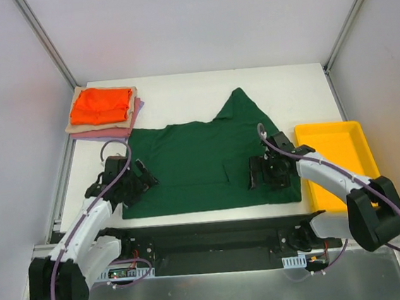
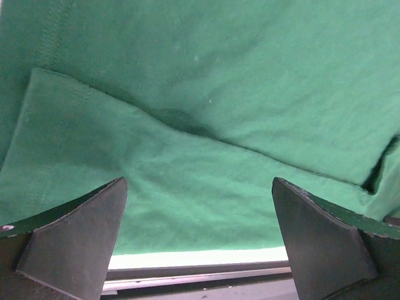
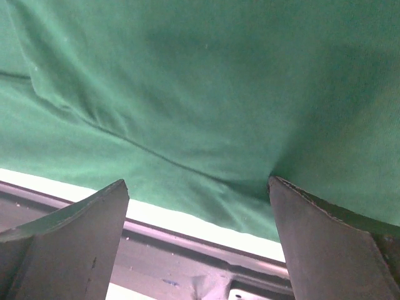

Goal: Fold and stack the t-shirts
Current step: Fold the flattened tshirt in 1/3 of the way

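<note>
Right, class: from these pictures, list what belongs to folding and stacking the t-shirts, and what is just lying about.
Job in hand:
green shirt, spread out
orange shirt, tan shirt and pink shirt, folded in one stack
left claw and right claw, both open over the green shirt

Lying about:
yellow tray, right of the green shirt

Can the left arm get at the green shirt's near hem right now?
Probably yes. The left pincer is open just over the green shirt; the near hem lies bare between its fingers, nothing covering it.
</note>
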`<state>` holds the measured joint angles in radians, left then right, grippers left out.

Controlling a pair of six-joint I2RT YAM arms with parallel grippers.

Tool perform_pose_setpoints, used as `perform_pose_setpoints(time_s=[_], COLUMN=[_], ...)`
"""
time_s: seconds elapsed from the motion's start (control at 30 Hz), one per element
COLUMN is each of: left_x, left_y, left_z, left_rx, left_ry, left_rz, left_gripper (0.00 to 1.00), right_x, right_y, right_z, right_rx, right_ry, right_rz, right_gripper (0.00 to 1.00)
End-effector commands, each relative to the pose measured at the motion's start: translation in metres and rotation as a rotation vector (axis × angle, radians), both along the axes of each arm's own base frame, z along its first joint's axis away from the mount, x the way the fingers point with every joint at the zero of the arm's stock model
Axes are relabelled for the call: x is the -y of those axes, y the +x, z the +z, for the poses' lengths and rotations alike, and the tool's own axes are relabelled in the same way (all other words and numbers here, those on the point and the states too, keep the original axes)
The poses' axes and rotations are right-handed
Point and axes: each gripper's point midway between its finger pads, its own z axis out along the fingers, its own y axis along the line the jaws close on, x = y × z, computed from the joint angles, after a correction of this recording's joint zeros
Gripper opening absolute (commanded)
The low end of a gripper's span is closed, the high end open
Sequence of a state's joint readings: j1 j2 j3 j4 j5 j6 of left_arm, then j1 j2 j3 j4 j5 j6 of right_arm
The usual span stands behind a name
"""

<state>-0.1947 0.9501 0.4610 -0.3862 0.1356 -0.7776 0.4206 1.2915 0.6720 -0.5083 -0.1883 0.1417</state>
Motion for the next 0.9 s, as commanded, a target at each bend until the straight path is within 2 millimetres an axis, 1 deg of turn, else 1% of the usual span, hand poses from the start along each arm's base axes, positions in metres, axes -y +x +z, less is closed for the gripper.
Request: perform_pose_setpoints(time_s=[0.0, 0.03, 0.1, 0.17, 0.23, 0.3, 0.33, 0.37, 0.4, 0.43, 0.47, 0.53, 0.57, 0.6, 0.63, 0.67, 0.7, 0.73, 0.77, 0.83, 0.87], left_x=[-0.02, -0.021, -0.034, -0.043, -0.047, -0.045, -0.043, -0.041, -0.04, -0.04, -0.041, -0.047, -0.047, -0.048, -0.045, -0.043, -0.042, -0.04, -0.041, -0.047, -0.052], left_y=[0.003, 0.009, 0.024, 0.039, 0.056, 0.077, 0.088, 0.099, 0.112, 0.122, 0.135, 0.158, 0.17, 0.18, 0.192, 0.203, 0.211, 0.219, 0.224, 0.237, 0.246], left_z=[0.027, 0.036, 0.052, 0.066, 0.079, 0.088, 0.093, 0.094, 0.098, 0.097, 0.1, 0.094, 0.094, 0.086, 0.084, 0.078, 0.068, 0.06, 0.051, 0.043, 0.041], left_rx=[0.072, 0.101, 0.149, 0.176, 0.186, 0.186, 0.182, 0.171, 0.178, 0.163, 0.165, 0.139, 0.138, 0.114, 0.111, 0.095, 0.064, 0.035, 0.002, -0.022, -0.027], left_ry=[0.082, 0.093, 0.159, 0.204, 0.228, 0.242, 0.238, 0.241, 0.253, 0.268, 0.28, 0.332, 0.351, 0.371, 0.374, 0.382, 0.393, 0.403, 0.419, 0.465, 0.498], left_rz=[0.072, 0.069, 0.109, 0.155, 0.183, 0.177, 0.17, 0.159, 0.151, 0.151, 0.154, 0.17, 0.162, 0.152, 0.134, 0.118, 0.109, 0.097, 0.093, 0.113, 0.127], left_gripper=[0.99, 0.99, 0.99, 0.99, 0.99, 0.99, 0.99, 0.99, 0.99, 0.99, 0.99, 0.99, 0.97, 0.93, 0.89, 0.86, 0.81, 0.79, 0.77, 0.76, 0.75], right_x=[-0.003, -0.002, 0.003, 0.008, 0.007, -0.004, -0.011, -0.019, -0.025, -0.029, -0.033, -0.032, -0.031, -0.033, -0.034, -0.034, -0.031, -0.028, -0.027, -0.029, -0.031], right_y=[-0.016, -0.012, -0.002, 0.016, 0.035, 0.056, 0.064, 0.074, 0.087, 0.099, 0.114, 0.146, 0.159, 0.175, 0.191, 0.208, 0.227, 0.25, 0.266, 0.299, 0.312], right_z=[0.015, 0.021, 0.036, 0.049, 0.06, 0.07, 0.072, 0.077, 0.079, 0.083, 0.086, 0.095, 0.095, 0.101, 0.106, 0.107, 0.112, 0.121, 0.123, 0.121, 0.118], right_rx=[-0.002, 0.024, 0.099, 0.188, 0.254, 0.28, 0.268, 0.268, 0.264, 0.269, 0.278, 0.306, 0.306, 0.328, 0.351, 0.369, 0.395, 0.429, 0.437, 0.444, 0.44], right_ry=[0.036, 0.035, 0.019, -0.005, -0.004, 0.028, 0.041, 0.058, 0.056, 0.054, 0.047, 0.007, -0.006, -0.004, -0.006, -0.011, -0.02, -0.032, -0.028, -0.009, 0.008], right_rz=[-0.006, -0.018, -0.046, -0.082, -0.098, -0.099, -0.08, -0.053, -0.045, -0.04, -0.026, -0.057, -0.068, -0.081, -0.099, -0.111, -0.146, -0.191, -0.219, -0.264, -0.279], right_gripper=[0.96, 0.96, 0.96, 0.96, 0.96, 0.96, 0.96, 0.96, 0.96, 0.96, 0.96, 0.96, 0.96, 0.96, 0.96, 0.96, 0.96, 0.96, 0.96, 0.96, 0.96])
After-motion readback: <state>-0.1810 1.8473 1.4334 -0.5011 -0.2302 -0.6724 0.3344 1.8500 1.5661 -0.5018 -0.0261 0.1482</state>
